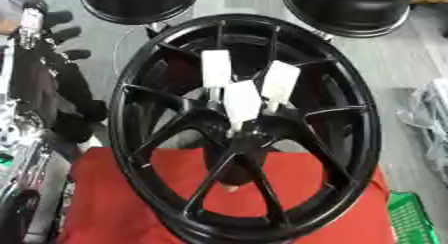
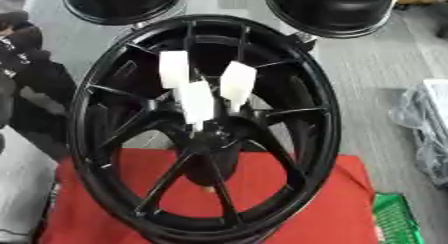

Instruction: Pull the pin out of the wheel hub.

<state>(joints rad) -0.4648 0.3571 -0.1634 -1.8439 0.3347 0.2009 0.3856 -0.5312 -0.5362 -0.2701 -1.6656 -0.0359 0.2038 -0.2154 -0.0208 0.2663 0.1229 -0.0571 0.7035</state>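
red cloth (image 1: 114, 198) on a grey floor, black wheel hub (image 1: 245, 133) centre frame.
three white-tagged pins (image 1: 242, 102) still seated (none out); left hand (image 1: 52, 33) upper left, fingers relaxed, holding nothing.

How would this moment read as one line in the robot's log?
black wheel on red surface | three white-tagged pins stand in hub | left robot hand beside rim, holding nothing | right robot hand unseen
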